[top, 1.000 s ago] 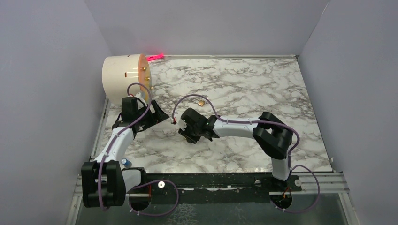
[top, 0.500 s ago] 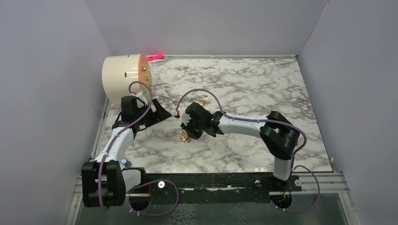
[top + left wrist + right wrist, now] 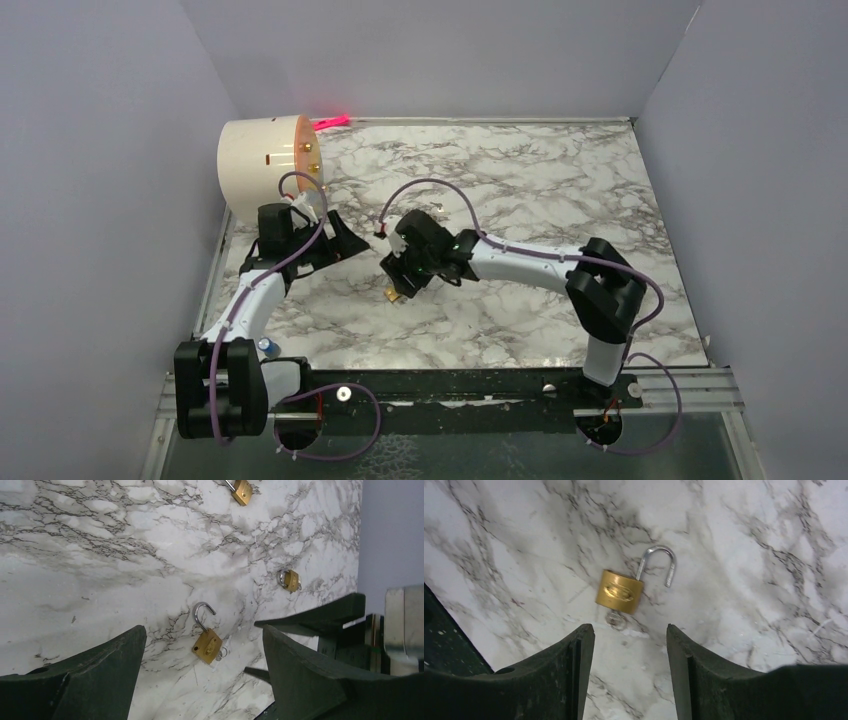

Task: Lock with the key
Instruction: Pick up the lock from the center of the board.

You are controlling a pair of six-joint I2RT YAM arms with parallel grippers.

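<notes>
Right wrist showed the padlock lying flat on the tabletop, its shackle swung open, with what looked like a key at its base. Just over it hung the right hand, fingers apart, holding nothing. Seen from the top, the padlock lay left of the tabletop's centre, nearer the near edge. Closer to the left edge, beside a cream drum, the left hand was spread wide and empty.

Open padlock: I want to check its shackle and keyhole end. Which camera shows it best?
The right wrist view: the open padlock lies large and centred, shackle swung free. The left wrist view shows the padlock smaller, shackle also clear. The top view shows the padlock as a brass speck.
</notes>
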